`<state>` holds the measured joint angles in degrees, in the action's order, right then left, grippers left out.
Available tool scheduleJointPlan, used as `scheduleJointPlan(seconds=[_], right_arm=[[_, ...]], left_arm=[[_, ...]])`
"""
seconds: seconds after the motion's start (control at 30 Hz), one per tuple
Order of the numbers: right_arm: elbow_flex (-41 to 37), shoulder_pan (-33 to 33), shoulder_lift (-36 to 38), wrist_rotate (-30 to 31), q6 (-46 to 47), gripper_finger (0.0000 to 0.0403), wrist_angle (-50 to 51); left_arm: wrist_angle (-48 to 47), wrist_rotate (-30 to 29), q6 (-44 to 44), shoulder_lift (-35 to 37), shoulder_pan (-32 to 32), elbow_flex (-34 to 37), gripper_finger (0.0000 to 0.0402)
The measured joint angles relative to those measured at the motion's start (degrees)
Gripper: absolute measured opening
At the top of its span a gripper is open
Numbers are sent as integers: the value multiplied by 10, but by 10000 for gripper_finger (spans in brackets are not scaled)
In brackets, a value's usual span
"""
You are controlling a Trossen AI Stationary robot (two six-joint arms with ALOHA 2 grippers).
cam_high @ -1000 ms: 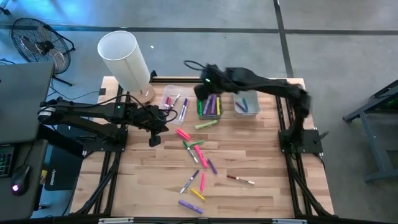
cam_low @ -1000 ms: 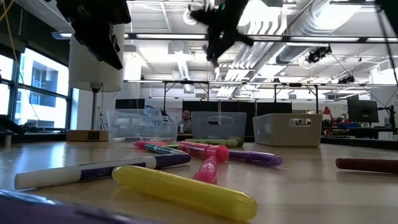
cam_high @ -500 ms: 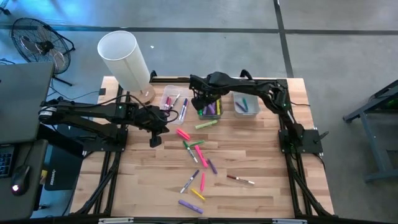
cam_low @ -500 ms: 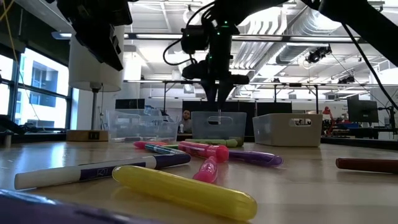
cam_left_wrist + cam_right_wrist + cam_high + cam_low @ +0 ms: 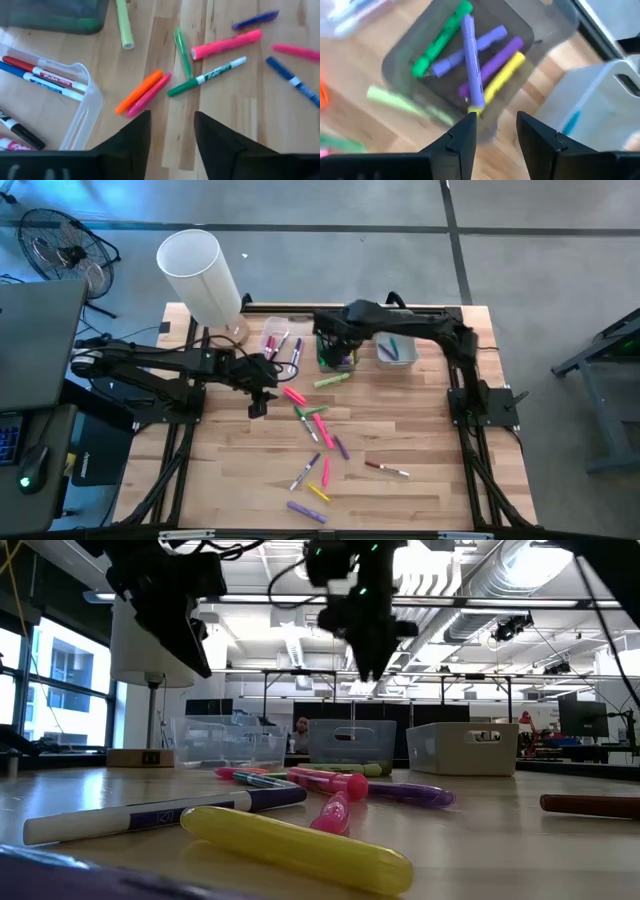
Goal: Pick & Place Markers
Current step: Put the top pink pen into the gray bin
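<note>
Many markers (image 5: 315, 425) lie scattered on the wooden table. An orange and a pink marker (image 5: 142, 92) lie side by side just ahead of my left gripper (image 5: 172, 132), which hovers open above the table near the left bin (image 5: 280, 345). My right gripper (image 5: 495, 131) hangs open, pointing down over the middle bin (image 5: 337, 352). In that bin a purple marker (image 5: 471, 65) rests across green, purple and yellow ones. The purple marker's pale end lies close below one fingertip; I see nothing between the fingers.
A right bin (image 5: 397, 350) holds a few markers, and the left bin (image 5: 75, 100) holds white-barrelled ones. A white lamp shade (image 5: 200, 275) stands at the far left corner. A light green marker (image 5: 331, 380) lies in front of the middle bin.
My right gripper has swung in over the middle bin, tipped to point more steeply down and rolled. A thin stick showed below its fingers half a second ago and does not now. My left gripper has moved a little toward the scattered markers.
</note>
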<state>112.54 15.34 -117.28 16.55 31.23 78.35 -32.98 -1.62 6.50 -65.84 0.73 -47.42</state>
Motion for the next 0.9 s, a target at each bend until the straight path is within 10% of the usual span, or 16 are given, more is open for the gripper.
scheduleJointPlan(seconds=[0.53,0.9], right_arm=[[-579,-253,541,22,286,128,-287],[-707,-385,642,94,371,103,-332]], left_arm=[[5,-21,-147,-71,0,-51,160],[-43,11,-239,-250,0,-150,160]])
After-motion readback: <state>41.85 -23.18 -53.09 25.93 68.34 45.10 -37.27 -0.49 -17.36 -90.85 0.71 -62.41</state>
